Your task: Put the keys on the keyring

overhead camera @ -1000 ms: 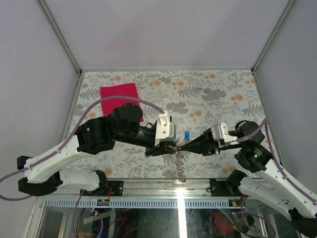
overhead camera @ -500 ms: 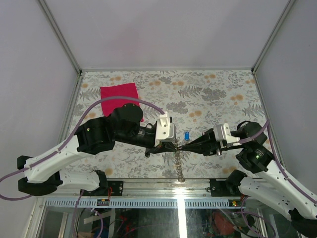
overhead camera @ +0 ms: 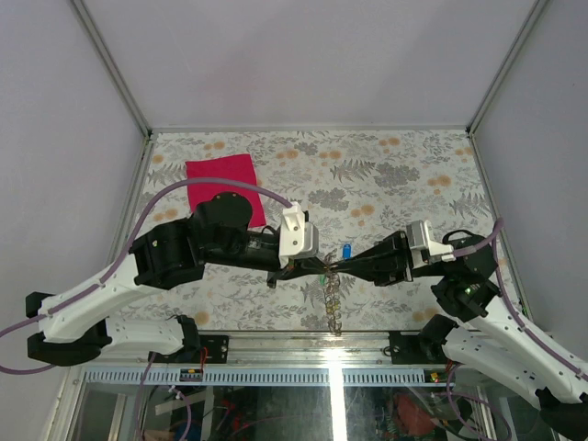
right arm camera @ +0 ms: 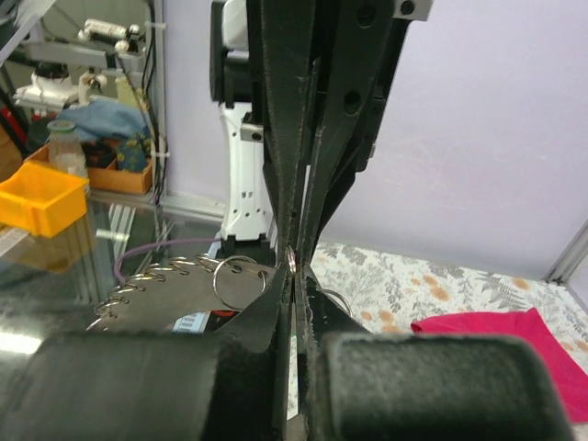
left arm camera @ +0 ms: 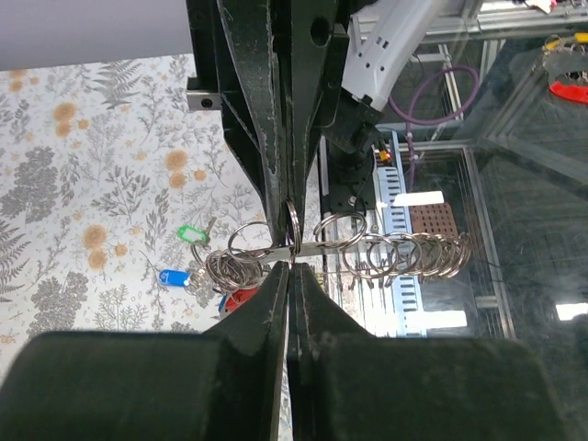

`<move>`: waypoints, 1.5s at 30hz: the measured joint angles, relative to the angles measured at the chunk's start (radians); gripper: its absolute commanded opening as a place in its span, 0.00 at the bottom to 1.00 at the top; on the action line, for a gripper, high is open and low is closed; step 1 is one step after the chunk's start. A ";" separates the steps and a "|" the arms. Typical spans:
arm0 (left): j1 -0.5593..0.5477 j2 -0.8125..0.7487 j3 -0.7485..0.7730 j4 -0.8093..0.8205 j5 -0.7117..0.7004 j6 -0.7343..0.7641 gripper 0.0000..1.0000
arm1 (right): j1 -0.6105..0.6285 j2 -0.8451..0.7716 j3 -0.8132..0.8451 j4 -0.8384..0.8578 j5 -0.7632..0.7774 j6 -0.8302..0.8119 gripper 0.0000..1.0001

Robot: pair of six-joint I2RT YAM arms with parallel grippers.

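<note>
The keyring hangs in the air between my two grippers, its grey coiled loops trailing toward the near table edge. My left gripper is shut on a small ring of it. My right gripper faces it tip to tip and is shut on a small ring of the same keyring. Keys with green, blue and red tags bunch at the keyring's far end. The blue tag shows just beyond the fingertips in the top view.
A magenta cloth square lies flat at the back left of the floral table. The table's near metal edge runs just under the hanging loops. Grey walls enclose the left, back and right sides.
My left gripper has closed onto the keyring. Both wrists have shifted slightly, the right one rising a little, and the keyring stays hanging between the tips.
</note>
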 measured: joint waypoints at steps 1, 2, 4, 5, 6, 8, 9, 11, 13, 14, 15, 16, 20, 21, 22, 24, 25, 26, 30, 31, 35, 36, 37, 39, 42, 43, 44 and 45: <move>0.000 -0.006 -0.006 0.012 -0.004 -0.004 0.00 | 0.000 0.000 -0.010 0.026 0.010 0.015 0.00; 0.000 -0.014 -0.016 0.027 -0.010 -0.009 0.00 | 0.000 0.000 -0.024 0.063 0.023 0.034 0.00; 0.000 -0.029 -0.040 0.059 -0.023 -0.023 0.00 | 0.000 -0.001 -0.052 0.126 0.052 0.069 0.00; 0.000 -0.036 -0.052 0.075 -0.029 -0.031 0.00 | 0.000 0.000 -0.066 0.158 0.066 0.087 0.00; 0.000 -0.041 -0.062 0.088 -0.037 -0.036 0.00 | 0.000 0.000 -0.080 0.190 0.082 0.106 0.00; 0.000 -0.050 -0.079 0.114 -0.051 -0.050 0.00 | 0.000 0.003 -0.105 0.248 0.108 0.138 0.00; 0.000 -0.053 -0.084 0.126 -0.056 -0.055 0.00 | 0.000 0.006 -0.117 0.281 0.120 0.156 0.00; 0.000 -0.058 -0.093 0.150 -0.064 -0.063 0.00 | 0.000 0.014 -0.132 0.338 0.140 0.188 0.00; 0.000 -0.062 -0.095 0.173 -0.067 -0.069 0.00 | 0.000 0.028 -0.137 0.396 0.154 0.220 0.00; 0.000 -0.064 -0.095 0.182 -0.067 -0.071 0.00 | 0.000 0.037 -0.137 0.426 0.158 0.237 0.00; 0.000 -0.066 -0.095 0.195 -0.067 -0.073 0.00 | 0.000 0.045 -0.137 0.454 0.162 0.250 0.00; 0.000 -0.068 -0.095 0.202 -0.066 -0.074 0.00 | 0.000 0.052 -0.137 0.479 0.166 0.264 0.00; 0.000 -0.063 -0.096 0.230 -0.064 -0.077 0.00 | 0.000 0.075 -0.137 0.556 0.183 0.305 0.00; 0.000 -0.063 -0.096 0.234 -0.063 -0.078 0.00 | 0.000 0.079 -0.137 0.568 0.185 0.312 0.00; 0.000 -0.063 -0.096 0.237 -0.062 -0.079 0.00 | 0.000 0.081 -0.137 0.575 0.186 0.316 0.00; 0.000 -0.063 -0.096 0.244 -0.060 -0.080 0.00 | 0.000 0.084 -0.137 0.590 0.186 0.327 0.00; 0.000 -0.062 -0.096 0.248 -0.058 -0.080 0.00 | 0.000 0.084 -0.137 0.595 0.185 0.330 0.00; 0.000 -0.061 -0.096 0.251 -0.057 -0.080 0.00 | 0.000 0.085 -0.137 0.599 0.185 0.332 0.00; 0.000 -0.058 -0.096 0.259 -0.055 -0.083 0.00 | 0.000 0.085 -0.137 0.607 0.185 0.336 0.00; 0.000 -0.058 -0.096 0.261 -0.055 -0.083 0.02 | 0.000 0.084 -0.137 0.609 0.185 0.336 0.00; 0.000 -0.058 -0.099 0.273 -0.059 -0.088 0.16 | 0.000 0.074 -0.137 0.598 0.187 0.321 0.00; 0.000 -0.058 -0.103 0.277 -0.062 -0.090 0.18 | 0.000 0.069 -0.137 0.591 0.187 0.316 0.00; 0.000 -0.058 -0.106 0.281 -0.067 -0.090 0.19 | 0.000 0.065 -0.137 0.585 0.188 0.312 0.00; 0.000 -0.061 -0.118 0.292 -0.076 -0.092 0.20 | 0.000 0.059 -0.137 0.575 0.189 0.304 0.00; 0.000 -0.071 -0.137 0.302 -0.093 -0.094 0.22 | 0.000 0.057 -0.137 0.571 0.190 0.302 0.00; 0.000 -0.074 -0.142 0.305 -0.097 -0.095 0.23 | 0.000 0.057 -0.137 0.571 0.191 0.302 0.00; 0.000 -0.078 -0.147 0.309 -0.101 -0.095 0.25 | 0.000 0.058 -0.137 0.571 0.191 0.302 0.00; 0.000 -0.080 -0.150 0.314 -0.104 -0.096 0.26 | 0.000 0.058 -0.137 0.571 0.191 0.302 0.00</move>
